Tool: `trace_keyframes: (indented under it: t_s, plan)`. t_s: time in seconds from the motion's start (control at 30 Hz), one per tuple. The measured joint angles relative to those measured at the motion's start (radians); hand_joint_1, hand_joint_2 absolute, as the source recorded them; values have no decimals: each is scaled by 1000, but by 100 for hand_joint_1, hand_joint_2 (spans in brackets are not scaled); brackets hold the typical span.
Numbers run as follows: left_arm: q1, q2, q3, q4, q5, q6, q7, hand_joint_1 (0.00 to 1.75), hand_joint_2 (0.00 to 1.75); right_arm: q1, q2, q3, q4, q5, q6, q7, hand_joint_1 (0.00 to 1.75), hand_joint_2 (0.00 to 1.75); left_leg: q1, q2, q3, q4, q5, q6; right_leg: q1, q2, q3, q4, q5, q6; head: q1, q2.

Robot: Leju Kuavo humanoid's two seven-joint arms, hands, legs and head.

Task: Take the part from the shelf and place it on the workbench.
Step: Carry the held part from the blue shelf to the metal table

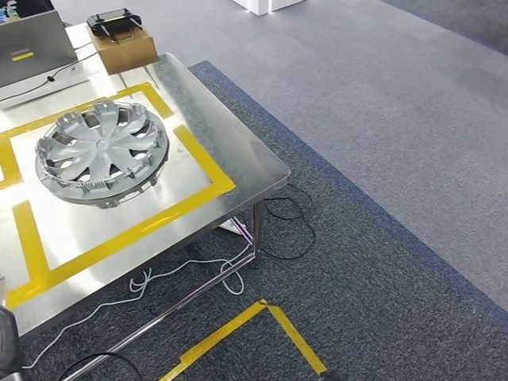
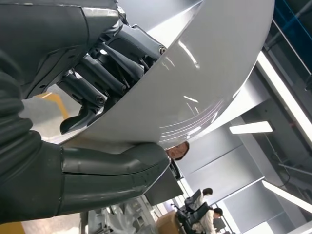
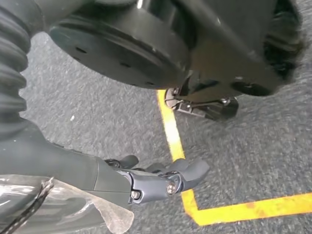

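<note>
The hubcap [image 1: 101, 153], a grey plastic wheel cover with curved spokes, lies flat on the steel table [image 1: 240, 151]. It sits inside the rectangle of yellow tape [image 1: 198, 155] marked on the tabletop, toward the far left part of that rectangle and well clear of the table's near right corner. At the far edge of the table stand a laptop [image 1: 30, 48] and a cardboard box [image 1: 123, 49] with a black device [image 1: 115, 21] on top. Loose cables [image 1: 179, 274] run along the grey carpet [image 1: 389, 159] beneath the table's near edge, and a yellow tape corner [image 1: 263, 313] is marked on the floor.

In the left wrist view, the left hand [image 2: 92, 122] is at the edge of a smooth grey curved surface [image 2: 206, 73]. The dark fingers [image 2: 107, 73] lie on one side of it and the thick thumb [image 2: 121, 170] on the other, clamped across the rim. This surface is not the hubcap. People [image 2: 206, 214] are visible in the background.

In the right wrist view, the right hand [image 3: 147, 178] hangs above the carpet near a yellow floor line [image 3: 173, 141]. Its fingers are loosely extended and slightly apart, with nothing between them.
</note>
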Motion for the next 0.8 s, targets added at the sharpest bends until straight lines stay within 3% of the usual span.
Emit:
trace_keyframes:
  t_s: [0.03,0.07,0.13,0.17,0.2,0.33,0.4,0.47,0.53,0.57,0.6,0.63,0.7,0.73,0.8]
  plan:
    - [0,0,0,0,0,0,0,175,175,0,0,0,0,-1,1,-1,0,175,0,-1,9,0,-7,-1,0,0,-18,5,11,-1,0,0]
    - [1,0,1,0,0,0,0,175,175,0,0,0,0,-1,1,-1,0,175,-1,-2,21,0,-16,-2,1,0,-15,-31,42,-4,0,0]
    - [0,0,2,0,0,0,0,175,175,1,0,0,0,-1,1,0,0,175,-1,-4,48,0,-37,-8,2,0,21,-156,131,-13,0,0]
    - [0,0,2,0,0,0,0,175,175,2,0,0,0,-1,1,0,0,175,-2,-4,57,0,-46,-12,3,-1,37,-208,154,-18,0,0]
    - [0,0,3,0,0,0,0,175,175,3,0,0,0,-1,1,1,0,175,-2,-4,60,-1,-53,-18,6,-1,48,-236,166,-25,0,0]
    - [-1,0,3,-1,0,0,0,175,175,3,1,0,0,-1,1,0,0,175,-3,-2,59,34,-51,-39,5,1,79,-259,164,-52,-2,0]
    - [-2,0,4,-1,0,0,0,175,175,3,2,0,-1,-1,1,0,0,175,0,0,8,128,-66,-48,2,0,101,-269,154,-62,-4,0]
    - [-2,0,4,-1,0,0,0,175,175,3,2,0,0,0,6,0,0,175,4,1,-70,242,-120,-58,2,0,120,-272,141,-67,-5,0]
    - [-1,0,6,-1,-1,0,0,175,175,4,1,0,0,2,16,0,0,175,8,1,-123,284,-154,-63,2,-2,143,-272,125,-66,-5,0]
    - [-2,1,6,-1,-2,0,0,175,175,5,1,0,0,4,20,1,0,175,8,2,-130,263,-140,-62,2,-4,156,-272,115,-65,-6,0]
    - [-2,1,7,-1,-4,0,0,175,175,5,2,1,0,5,24,1,0,175,9,8,-126,215,-100,-60,2,-8,172,-272,104,-62,-6,0]
    - [-3,1,8,-1,-6,0,0,175,175,7,2,1,0,6,26,1,0,175,8,24,-119,155,-41,-56,3,-13,184,-272,92,-58,-6,0]
    - [-4,0,11,-1,-10,0,0,175,175,11,2,1,1,8,28,1,0,175,1,55,-113,74,34,-46,7,-26,200,-269,69,-46,-8,0]
    - [-5,-2,13,-2,-12,0,0,175,175,12,2,1,1,9,28,2,0,175,-2,61,-115,63,48,-40,9,-35,203,-269,59,-40,-8,0]
    - [-7,-8,20,-5,-12,0,0,175,175,9,2,2,1,10,28,2,0,175,-3,43,-113,63,47,-29,10,-52,214,-275,44,-27,-9,0]
